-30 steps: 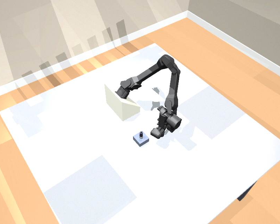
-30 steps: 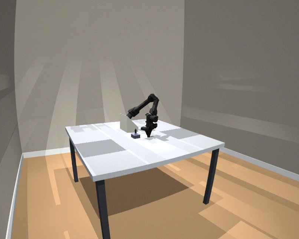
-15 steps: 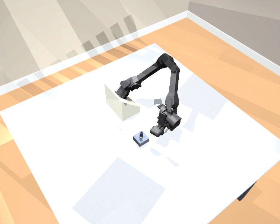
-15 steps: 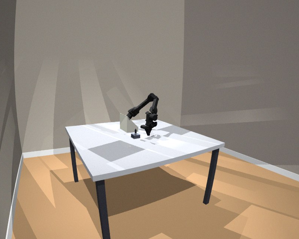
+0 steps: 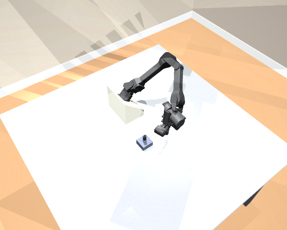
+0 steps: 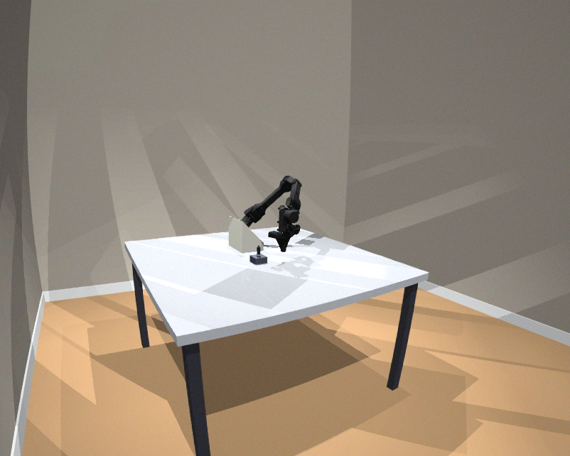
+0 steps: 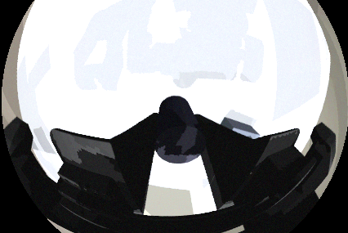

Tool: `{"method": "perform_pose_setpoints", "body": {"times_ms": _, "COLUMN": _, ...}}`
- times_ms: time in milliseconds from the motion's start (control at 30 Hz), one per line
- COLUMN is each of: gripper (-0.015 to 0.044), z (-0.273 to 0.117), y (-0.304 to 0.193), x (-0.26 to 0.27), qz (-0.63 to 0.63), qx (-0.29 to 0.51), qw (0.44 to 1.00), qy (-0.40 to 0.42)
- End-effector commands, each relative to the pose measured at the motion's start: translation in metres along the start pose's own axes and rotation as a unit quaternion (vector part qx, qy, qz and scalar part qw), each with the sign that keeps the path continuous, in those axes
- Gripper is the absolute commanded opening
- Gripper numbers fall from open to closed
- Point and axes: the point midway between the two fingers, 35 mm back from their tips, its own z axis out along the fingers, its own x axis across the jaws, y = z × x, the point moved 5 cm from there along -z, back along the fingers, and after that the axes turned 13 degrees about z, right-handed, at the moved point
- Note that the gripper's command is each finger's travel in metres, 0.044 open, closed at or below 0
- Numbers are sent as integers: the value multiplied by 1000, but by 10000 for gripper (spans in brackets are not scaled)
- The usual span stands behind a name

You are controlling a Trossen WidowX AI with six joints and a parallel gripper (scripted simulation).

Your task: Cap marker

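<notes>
Now the gripper (image 5: 166, 133) (image 6: 283, 249) (image 7: 175, 118) clasps the dark cap (image 7: 179, 143) (lower centre of the wrist view), right of the holder block (image 5: 141, 147) (image 6: 258, 260) in the top view.

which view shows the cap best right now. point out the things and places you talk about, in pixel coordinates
The wrist view: the cap (image 7: 178, 131) is large there, pinched between the gripper's (image 7: 178, 135) two fingers, its dark rounded shape plain. The top view shows at most a small dark bit of it under the gripper; in the exterior view it blends into the dark fingertips.
</notes>
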Motion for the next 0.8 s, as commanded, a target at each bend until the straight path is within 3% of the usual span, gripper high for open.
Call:
{"method": "perform_pose_setpoints", "body": {"times_ms": 0, "gripper": 0, "z": -7, "y": 1, "x": -4, "qz": -3, "qx": -4, "qw": 1000, "qy": -2}}
{"method": "perform_pose_setpoints", "body": {"times_ms": 767, "gripper": 0, "z": -38, "y": -25, "x": -80, "qz": 2, "qx": -3, "qw": 1000, "qy": -15}}
